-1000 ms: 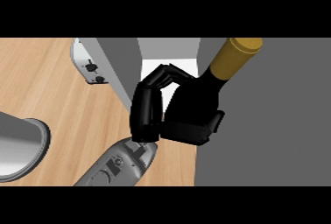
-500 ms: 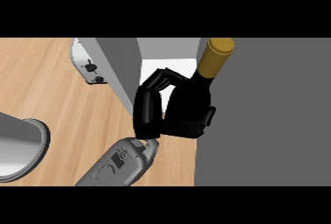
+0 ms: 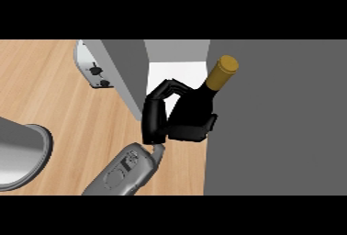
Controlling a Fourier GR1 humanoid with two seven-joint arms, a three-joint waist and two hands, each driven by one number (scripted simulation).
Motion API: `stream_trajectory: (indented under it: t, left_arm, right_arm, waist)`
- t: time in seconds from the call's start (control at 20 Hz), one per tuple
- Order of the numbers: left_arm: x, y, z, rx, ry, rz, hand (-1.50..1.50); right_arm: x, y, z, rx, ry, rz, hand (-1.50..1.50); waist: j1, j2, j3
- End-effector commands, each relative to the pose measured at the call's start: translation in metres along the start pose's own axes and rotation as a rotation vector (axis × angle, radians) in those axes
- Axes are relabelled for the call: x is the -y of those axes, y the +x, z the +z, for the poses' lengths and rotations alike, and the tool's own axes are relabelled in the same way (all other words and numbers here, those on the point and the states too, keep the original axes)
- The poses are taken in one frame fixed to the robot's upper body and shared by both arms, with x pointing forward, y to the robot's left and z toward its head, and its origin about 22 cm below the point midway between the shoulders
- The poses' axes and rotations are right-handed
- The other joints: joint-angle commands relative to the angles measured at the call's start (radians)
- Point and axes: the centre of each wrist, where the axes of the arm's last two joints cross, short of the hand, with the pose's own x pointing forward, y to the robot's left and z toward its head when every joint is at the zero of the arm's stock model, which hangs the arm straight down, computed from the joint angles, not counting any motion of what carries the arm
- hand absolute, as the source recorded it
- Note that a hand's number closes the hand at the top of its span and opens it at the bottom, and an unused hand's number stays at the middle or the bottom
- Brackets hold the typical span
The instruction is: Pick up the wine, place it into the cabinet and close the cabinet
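Now the wine (image 3: 215,82) stands within curled fingers (image 3: 165,94) — left hand.

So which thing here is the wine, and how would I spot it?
Start at the tall grey cabinet filling the right side of the view, and find the black hand at its open front. The wine bottle rises tilted out of that hand's curled fingers. It is the only dark bottle with a golden-yellow neck and top; everything else nearby is grey, white or wood.
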Motion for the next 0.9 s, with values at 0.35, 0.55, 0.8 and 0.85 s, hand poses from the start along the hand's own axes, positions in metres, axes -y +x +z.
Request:
stream_trajectory:
  t: [0.35,0.55,0.8,0.85]
  left_arm:
    - [-0.019,-0.016,-0.026,0.025,0.064,-0.018,1.5]
    - [-0.03,-0.019,-0.042,0.022,0.086,0.003,1.5]
    - [-0.031,-0.034,-0.05,-0.019,0.072,-0.001,1.5]
    - [-0.022,-0.032,-0.042,-0.021,0.063,-0.015,1.5]
  right_arm:
    - [-0.004,0.01,0.022,0.066,0.019,-0.016,-1.5]
    - [-0.008,0.019,0.028,0.052,0.033,-0.03,-1.5]
    - [-0.007,0.024,0.018,0.059,0.038,-0.05,-1.5]
    - [-0.007,0.011,0.01,0.059,0.029,-0.054,-1.5]
  waist:
    - [0.006,0.0,0.001]
    - [0.002,0.0,0.0]
    - [-0.001,0.002,0.0]
    - [0.003,0.001,0.0]
